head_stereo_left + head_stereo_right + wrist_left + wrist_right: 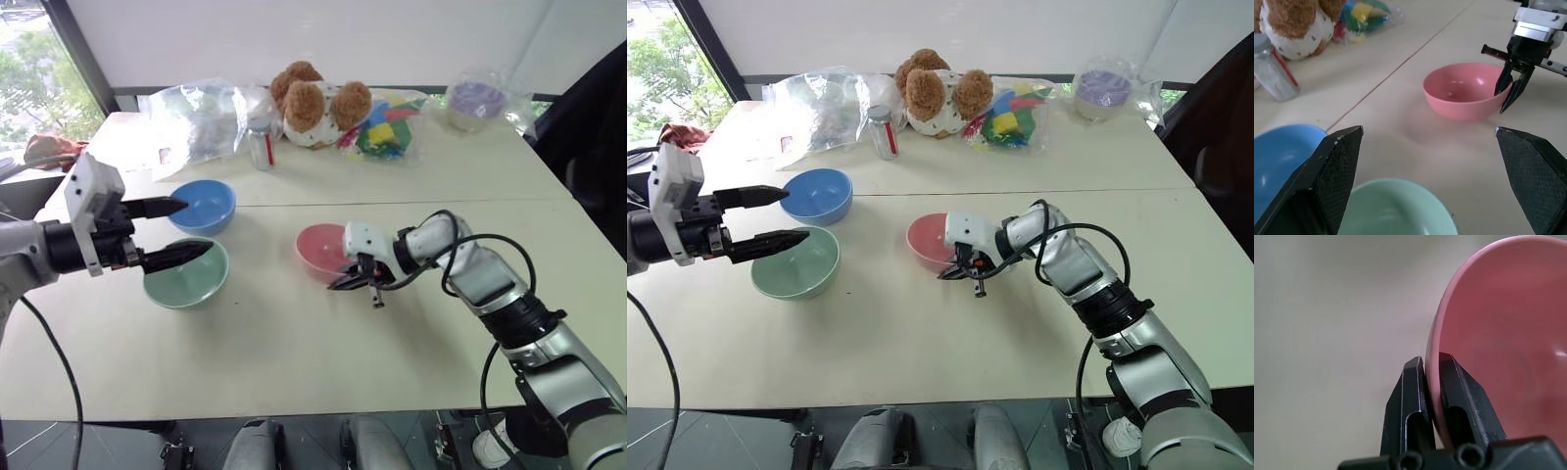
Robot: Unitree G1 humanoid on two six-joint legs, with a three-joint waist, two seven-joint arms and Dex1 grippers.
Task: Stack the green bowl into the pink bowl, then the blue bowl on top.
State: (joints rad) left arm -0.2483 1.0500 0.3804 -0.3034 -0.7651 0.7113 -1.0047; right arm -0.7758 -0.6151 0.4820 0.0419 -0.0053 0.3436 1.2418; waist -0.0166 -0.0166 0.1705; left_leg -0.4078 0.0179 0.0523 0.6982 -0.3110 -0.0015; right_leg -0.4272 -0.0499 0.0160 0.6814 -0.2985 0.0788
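Right gripper [1431, 382]: we see its two black fingers clamped on the near rim of the pink bowl [321, 250], one finger inside the wall and one outside.
Left gripper [178, 231]: we find its fingers spread wide and holding nothing, hovering above the green bowl's left side, with the upper finger reaching toward the blue bowl.
Pink bowl: it sits upright on the white table [294, 343], right of centre, apart from the other two bowls.
Green bowl [188, 276]: we place it on the left, near side, upright and empty.
Blue bowl [204, 206]: it stands just beyond the green bowl, rims close together; we cannot tell whether they touch.
Far edge: we note a teddy bear [315, 104], a small jar [261, 147], clear plastic bags [196, 117] and a purple-lidded container [475, 102].
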